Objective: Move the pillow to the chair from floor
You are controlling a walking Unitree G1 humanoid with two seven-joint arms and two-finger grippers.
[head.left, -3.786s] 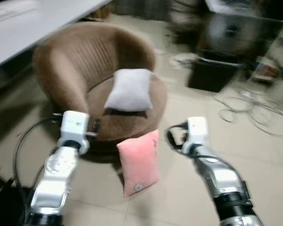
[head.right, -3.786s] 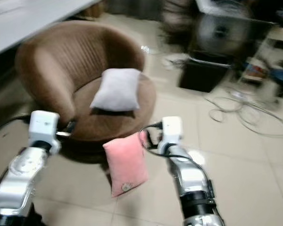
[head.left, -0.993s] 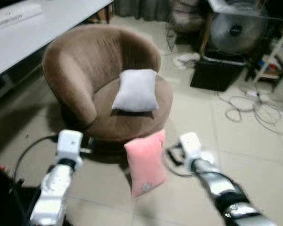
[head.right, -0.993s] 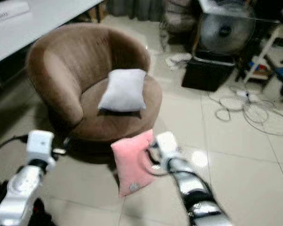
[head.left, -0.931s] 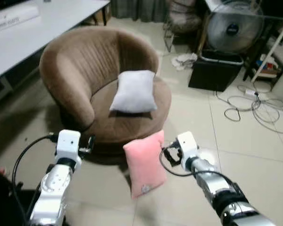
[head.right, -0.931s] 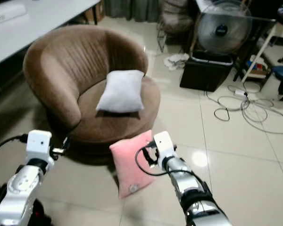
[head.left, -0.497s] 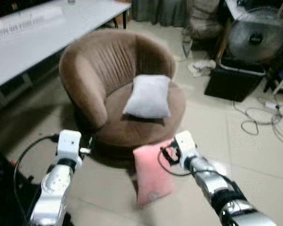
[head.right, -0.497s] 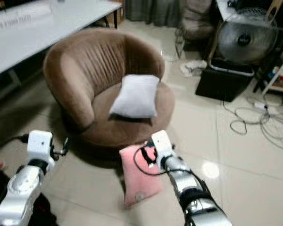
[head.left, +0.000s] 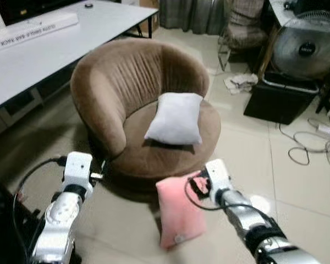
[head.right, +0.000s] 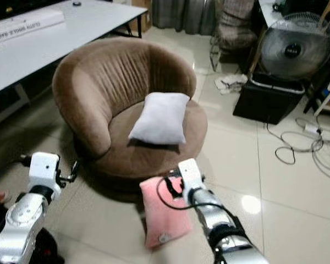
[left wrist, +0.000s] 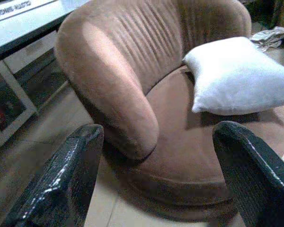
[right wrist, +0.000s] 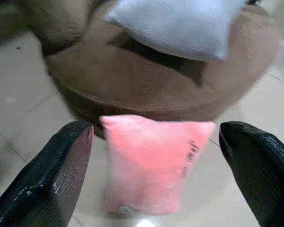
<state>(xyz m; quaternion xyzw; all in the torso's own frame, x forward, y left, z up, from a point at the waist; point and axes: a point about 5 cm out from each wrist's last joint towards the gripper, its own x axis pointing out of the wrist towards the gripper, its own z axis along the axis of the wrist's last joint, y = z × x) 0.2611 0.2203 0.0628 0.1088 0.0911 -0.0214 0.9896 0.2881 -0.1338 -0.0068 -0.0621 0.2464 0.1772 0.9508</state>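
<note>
Closer now, my right gripper [right wrist: 154, 161] is still short of the pink pillow [head.left: 179, 212] propped on the floor against the chair [head.left: 132, 104]; both grippers' jaws gape, left gripper [left wrist: 156, 175] idle. White pillow [head.left: 176, 118] occupies the seat.

The pillow [head.left: 179, 212] before the right hand [right wrist: 156, 156] is pink; the chair [head.left: 126, 93] is ribbed brown; its cushion [head.left: 175, 119] pale grey-white; floor [head.left: 302, 181] glossy beige tile.

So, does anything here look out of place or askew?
Yes: the pink pillow stands on edge on the tiled floor, leaning against the brown chair's base, while the white pillow lies on the seat. Cables sprawl loose across the floor.
</note>
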